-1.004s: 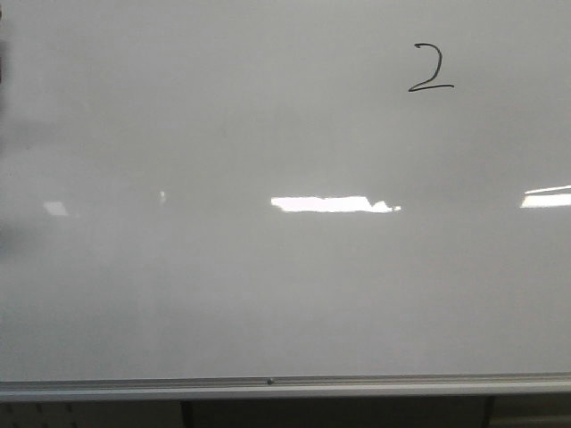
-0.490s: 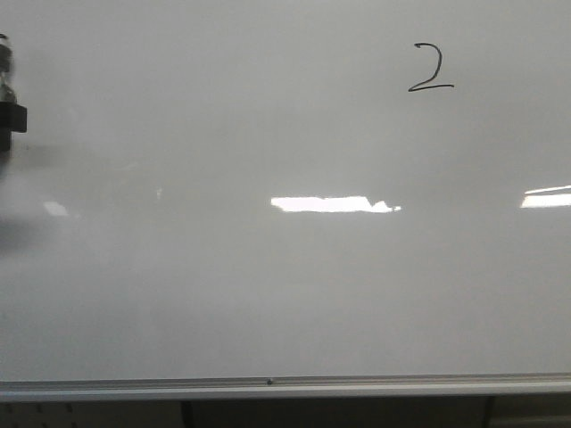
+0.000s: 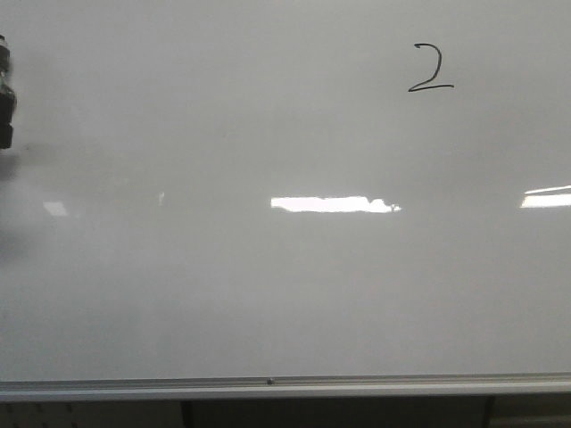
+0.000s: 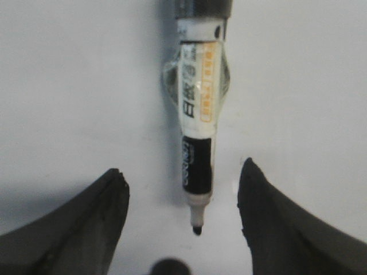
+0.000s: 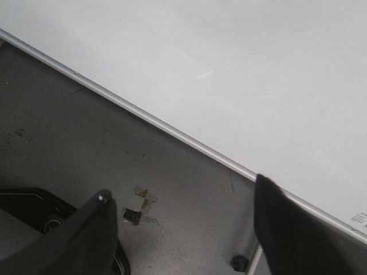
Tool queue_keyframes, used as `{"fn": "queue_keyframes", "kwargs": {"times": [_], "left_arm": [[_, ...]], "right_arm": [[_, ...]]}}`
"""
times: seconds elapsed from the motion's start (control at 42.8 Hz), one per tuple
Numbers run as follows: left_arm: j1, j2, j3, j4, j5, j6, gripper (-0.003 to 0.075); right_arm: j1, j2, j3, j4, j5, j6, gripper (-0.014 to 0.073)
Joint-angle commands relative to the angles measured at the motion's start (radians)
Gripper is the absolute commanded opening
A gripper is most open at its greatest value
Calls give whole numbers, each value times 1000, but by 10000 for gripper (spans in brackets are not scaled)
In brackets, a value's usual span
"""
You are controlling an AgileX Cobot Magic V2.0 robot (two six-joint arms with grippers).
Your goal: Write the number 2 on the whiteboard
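The number 2 is drawn in thin black marker at the upper right of the whiteboard. In the front view part of the marker near my left gripper shows at the board's far left edge. In the left wrist view my left gripper is open, its black fingers wide apart on either side of the black-and-white marker with an orange label, not touching it. The marker's uncapped tip lies close to the white board. My right gripper is open and empty, low beside the board.
A silver-grey rail runs along the board's bottom edge; it also shows in the right wrist view. Under it is grey floor with tape scraps, a dark base and a small black caster. Bright light reflections lie across the board.
The marker came into view at the board's left edge half a second ago and has since drawn back toward the edge. The number 2 is unchanged.
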Motion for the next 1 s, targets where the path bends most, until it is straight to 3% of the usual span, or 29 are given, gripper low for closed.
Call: {"fn": "queue_keyframes", "kwargs": {"times": [0.0,0.163,0.28,0.35,0.677,0.98], "left_arm": [[2,-127,-66,21,167,-4,421],[-49,-292,-152,63,504,42,421],[-146,-394,-217,52,729,116,421],[-216,-451,-239,29,798,133,421],[-508,-659,-244,-25,863,130,421],[-562,-667,-244,-45,861,129,421]], "right_arm": [[-8,-27,-29,-5,-51,65,527],[-8,-85,-29,-4,-49,140,527],[-8,-135,-27,4,-39,151,527],[-8,-163,-27,7,-33,151,527],[-8,-262,-27,7,0,151,527],[-8,-269,-26,7,-1,151,527]]}}
